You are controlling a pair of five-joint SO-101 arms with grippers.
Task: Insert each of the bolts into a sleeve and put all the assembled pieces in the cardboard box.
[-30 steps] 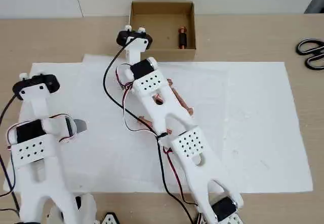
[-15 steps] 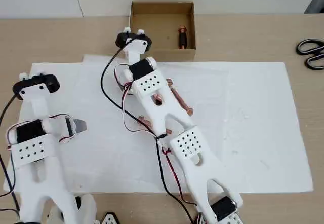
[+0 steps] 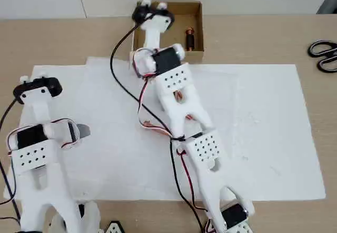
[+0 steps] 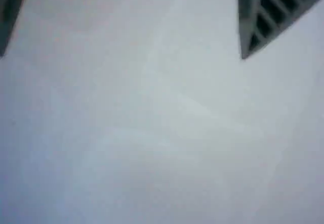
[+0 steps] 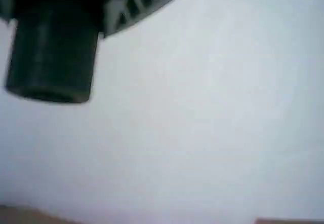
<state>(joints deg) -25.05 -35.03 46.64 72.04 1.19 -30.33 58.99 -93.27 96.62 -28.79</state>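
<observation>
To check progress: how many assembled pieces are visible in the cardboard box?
1. The assembled piece lies by the right wall of the cardboard box. An arm covers the box's left part, so others may be hidden.

- Box (image 3: pixel 195 57): open top. Left half is covered from above by the head of the long arm (image 3: pixel 181 101). Right half is free, save one piece (image 3: pixel 190 38) lying near the right wall.
- Long arm: crosses the middle of the sheet (image 3: pixel 263 127) aslant, from near edge to box, cables trailing on its left. Bars passage across.
- Sheet, right half: bare, open up to the box.
- Second arm (image 3: pixel 37 138): over the sheet's left edge, with a bare strip between the arms.
- Scissors (image 3: pixel 322 54): far right of the worktop (image 3: pixel 253 38), well apart from the box.
</observation>
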